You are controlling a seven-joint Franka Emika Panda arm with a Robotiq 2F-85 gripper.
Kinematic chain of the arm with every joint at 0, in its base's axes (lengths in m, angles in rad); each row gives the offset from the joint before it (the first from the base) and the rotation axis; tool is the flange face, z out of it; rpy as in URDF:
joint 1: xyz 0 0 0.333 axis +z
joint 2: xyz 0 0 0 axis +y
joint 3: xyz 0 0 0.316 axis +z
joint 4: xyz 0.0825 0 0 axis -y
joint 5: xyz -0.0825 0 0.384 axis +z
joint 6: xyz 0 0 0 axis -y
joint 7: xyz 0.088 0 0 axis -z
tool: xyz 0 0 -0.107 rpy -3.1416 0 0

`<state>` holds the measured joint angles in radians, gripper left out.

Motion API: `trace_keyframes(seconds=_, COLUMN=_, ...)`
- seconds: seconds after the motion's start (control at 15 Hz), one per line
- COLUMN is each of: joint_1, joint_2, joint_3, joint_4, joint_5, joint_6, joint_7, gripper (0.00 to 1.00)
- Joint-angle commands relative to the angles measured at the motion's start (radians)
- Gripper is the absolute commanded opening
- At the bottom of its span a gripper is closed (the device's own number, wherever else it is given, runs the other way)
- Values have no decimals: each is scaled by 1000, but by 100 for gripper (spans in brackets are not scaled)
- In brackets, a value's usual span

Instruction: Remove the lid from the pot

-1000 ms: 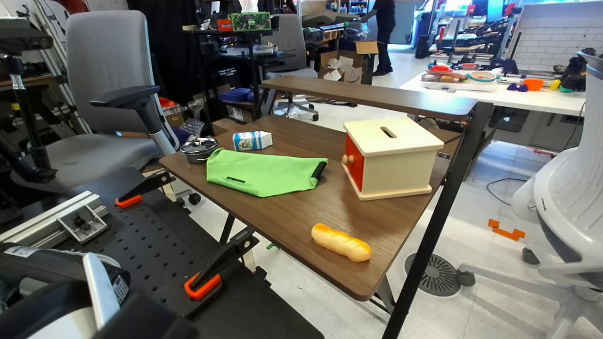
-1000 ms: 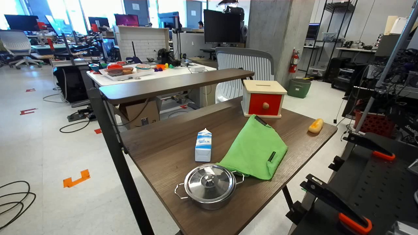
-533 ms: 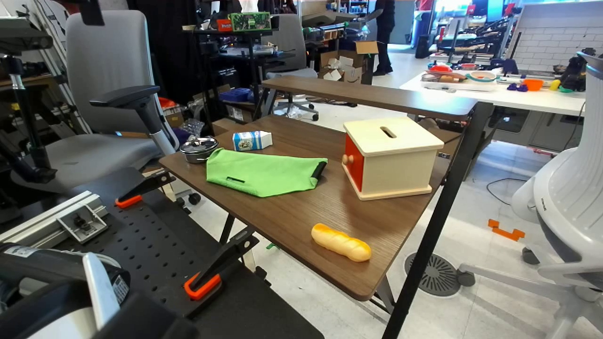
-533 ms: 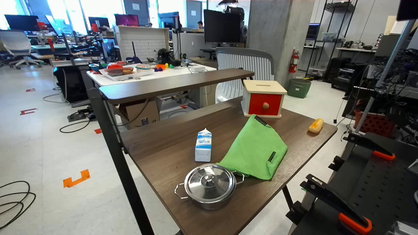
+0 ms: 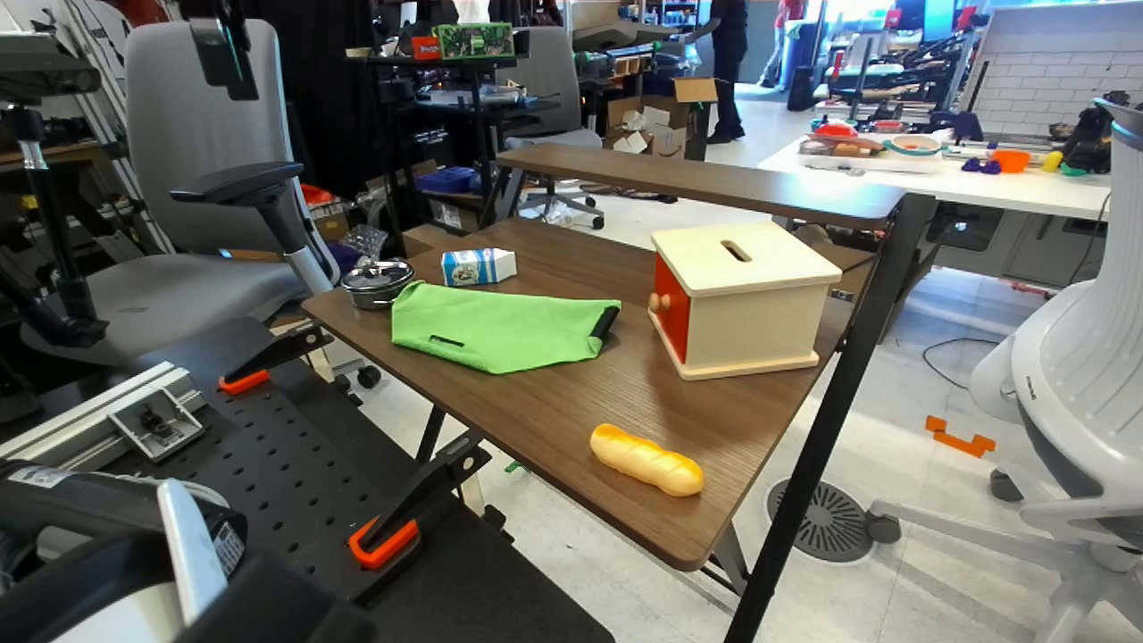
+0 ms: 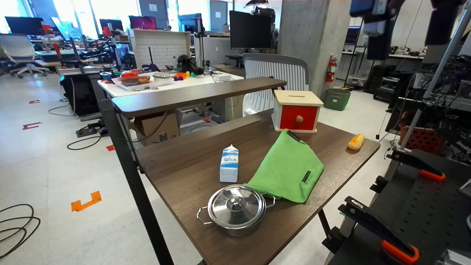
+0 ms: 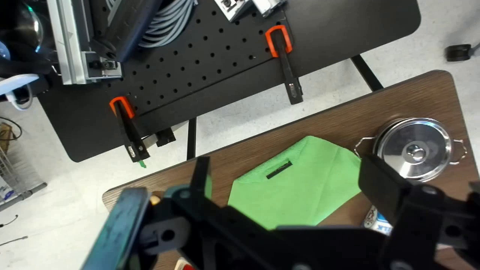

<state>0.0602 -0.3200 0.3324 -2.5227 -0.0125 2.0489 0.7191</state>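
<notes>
A small silver pot (image 6: 240,232) with two wire handles stands on the brown table (image 6: 184,176). Its shiny metal lid (image 6: 230,213) with a round knob sits on top. The pot (image 5: 368,298) and lid (image 5: 379,272) also show at the table's left end in an exterior view. In the wrist view the lid (image 7: 401,157) lies at the right, partly behind a finger. My gripper (image 7: 290,176) is wide open and empty, high above the table. Its fingers (image 6: 409,35) hang at the top right in an exterior view; the gripper (image 5: 223,58) also shows at the top left of an exterior view.
A green cloth (image 6: 289,169) lies against the pot's side. A milk carton (image 6: 229,165) lies near the pot. A wooden box with a red drawer (image 6: 297,112) and a toy bread (image 6: 356,142) are farther off. A raised shelf (image 6: 198,94) runs along one table side.
My gripper has come into both exterior views from the top edge and moved lower and further over toward the table. The pot, lid and other objects have not moved.
</notes>
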Motion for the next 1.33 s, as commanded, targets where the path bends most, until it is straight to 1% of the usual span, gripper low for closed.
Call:
trace_keyframes(seconds=0.0, joint_1=36, joint_2=128, joint_3=10, joint_4=84, joint_5=-11, joint_6=70, joint_7=90, gripper=100)
trace_keyframes(seconds=0.33, joint_1=93, joint_2=263, joint_3=11, joint_4=124, joint_5=-48, joint_6=249, joint_7=188, gripper=100)
trace_keyframes(seconds=0.6, joint_1=134, joint_2=341, joint_3=-5, joint_4=117, joint_5=-128, joint_6=417, joint_7=302, gripper=100)
trace_keyframes(seconds=0.87, joint_1=165, joint_2=430, joint_3=-39, joint_4=127, joint_5=-225, joint_6=515, joint_7=409, gripper=100)
trace_keyframes(seconds=1.0, joint_1=181, joint_2=482, joint_3=-60, joint_4=141, joint_5=-235, joint_6=549, joint_7=429, gripper=100)
trace_keyframes(seconds=1.27, joint_1=214, joint_2=582, joint_3=-95, joint_4=171, joint_5=-185, joint_6=601, joint_7=394, gripper=100)
